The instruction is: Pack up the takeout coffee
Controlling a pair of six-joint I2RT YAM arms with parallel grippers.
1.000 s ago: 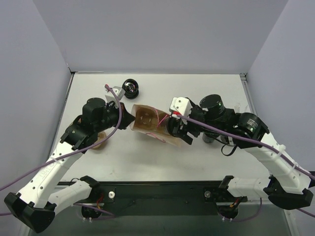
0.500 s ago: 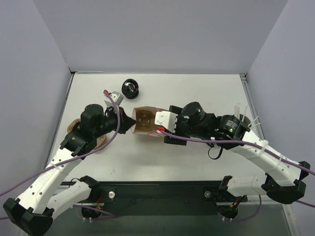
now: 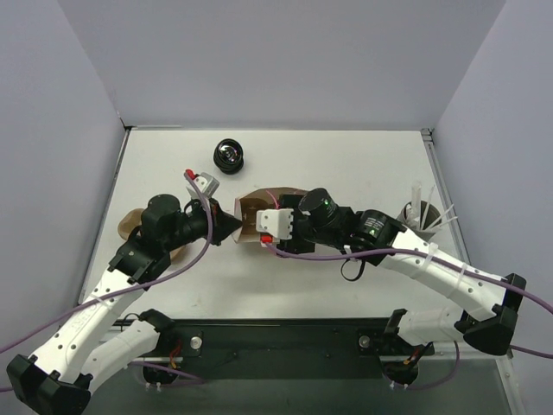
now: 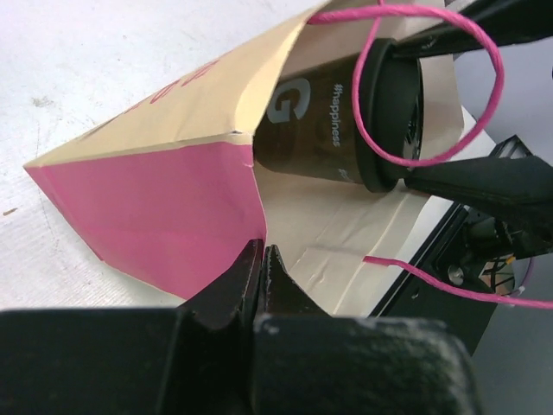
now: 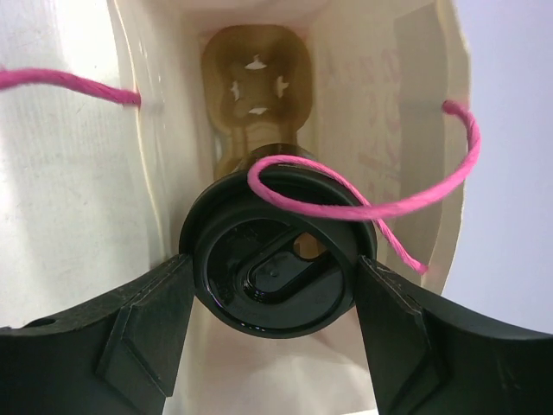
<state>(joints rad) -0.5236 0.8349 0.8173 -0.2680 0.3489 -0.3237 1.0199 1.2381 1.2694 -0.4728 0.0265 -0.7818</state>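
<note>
The pink paper bag stands upright mid-table with its mouth facing up. My left gripper is shut on the bag's rim, pinching the paper edge. My right gripper is shut on a takeout coffee cup, its black lid facing the camera. The cup sits partly inside the bag's mouth, under a pink string handle. A brown cardboard carrier fills the bag's bottom. Another black takeout coffee cup lies at the back of the table.
A grey cup with white sticks stands at the right, behind my right arm. A brown cardboard piece lies under my left arm at the left. The side walls stand close to the table's edges.
My right arm has swung left and carried the cup into the bag's mouth. The bag has turned, and my left gripper has kept its hold.
</note>
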